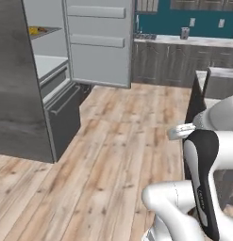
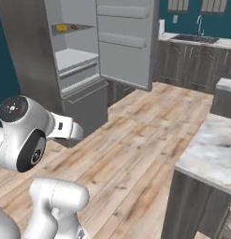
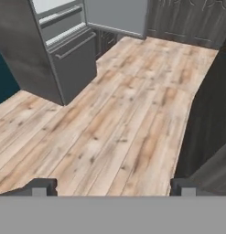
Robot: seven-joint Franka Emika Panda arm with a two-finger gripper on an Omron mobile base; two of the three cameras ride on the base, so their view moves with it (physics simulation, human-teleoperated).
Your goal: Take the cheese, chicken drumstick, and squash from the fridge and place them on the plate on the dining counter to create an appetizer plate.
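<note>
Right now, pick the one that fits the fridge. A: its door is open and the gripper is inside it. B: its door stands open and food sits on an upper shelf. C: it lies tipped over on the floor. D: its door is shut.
B: the fridge stands upright with its door swung open, and small yellow and brownish items rest on an upper shelf; the open gripper hangs over the wooden floor, away from it.

Even, flat rendered light; no glare, faint shadows; coarse, slightly soft resolution throughout.

Kitchen: open fridge (image 2: 79,56), sink counter (image 2: 196,42) (plank floor).
</note>
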